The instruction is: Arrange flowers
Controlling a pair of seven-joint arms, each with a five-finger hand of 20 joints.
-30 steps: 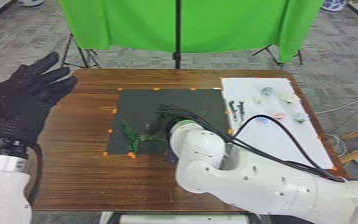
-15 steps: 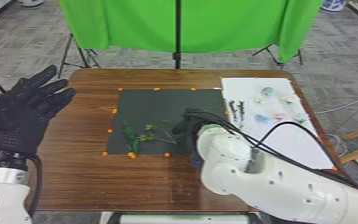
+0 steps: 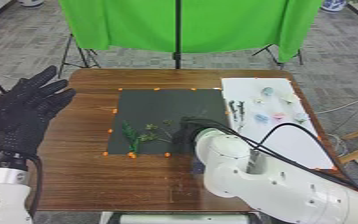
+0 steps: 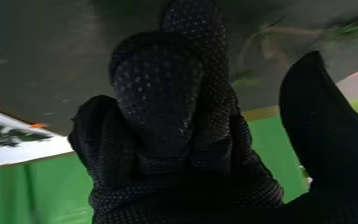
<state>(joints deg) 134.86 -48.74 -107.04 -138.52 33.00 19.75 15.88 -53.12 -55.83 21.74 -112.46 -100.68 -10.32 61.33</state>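
Left robot hand [image 3: 20,114] and right robot hand [image 3: 188,134] open, empty; green sprigs [image 3: 132,138] on black mat [image 3: 153,104]; flowers [image 3: 278,116] on white sheet [image 3: 242,87] along right edge of bench [image 3: 82,175].

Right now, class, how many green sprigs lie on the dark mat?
2: a leafy one near the left edge of the mat, and a branching one beside it, toward the robot's right hand, which may hide more.

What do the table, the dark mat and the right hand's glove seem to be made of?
Table: probably wood or wood laminate, slightly glossy, from its brown grain.
Dark mat: matte, perhaps felt or paper; the even surface leaves it open.
Right hand: knitted-looking black fabric, with small pale dots.
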